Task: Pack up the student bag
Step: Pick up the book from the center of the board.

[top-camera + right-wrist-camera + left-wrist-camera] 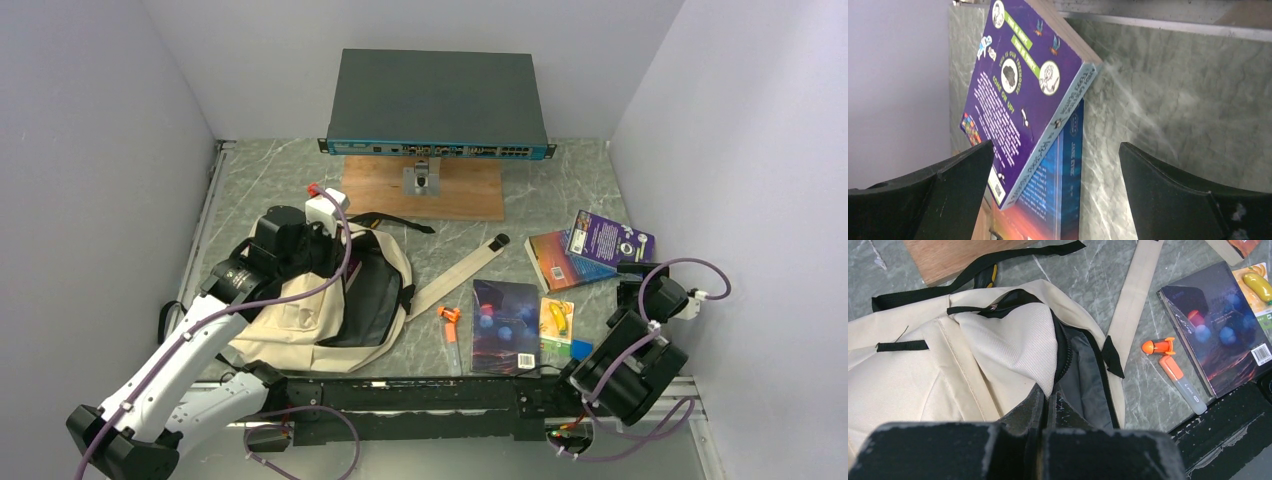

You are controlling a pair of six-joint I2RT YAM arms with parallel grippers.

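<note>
Student bag (300,325) lies near-left, mouth facing right | left gripper (1043,402) pinched shut on its zipper edge: hold the mouth high | right gripper (1054,150) wide open, empty, above purple book (1018,90): straddle it squarely before you close.

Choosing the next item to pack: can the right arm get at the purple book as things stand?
Probably yes: the right end effector is open and faces the purple book, which lies on top of another book, with nothing between them.
</note>
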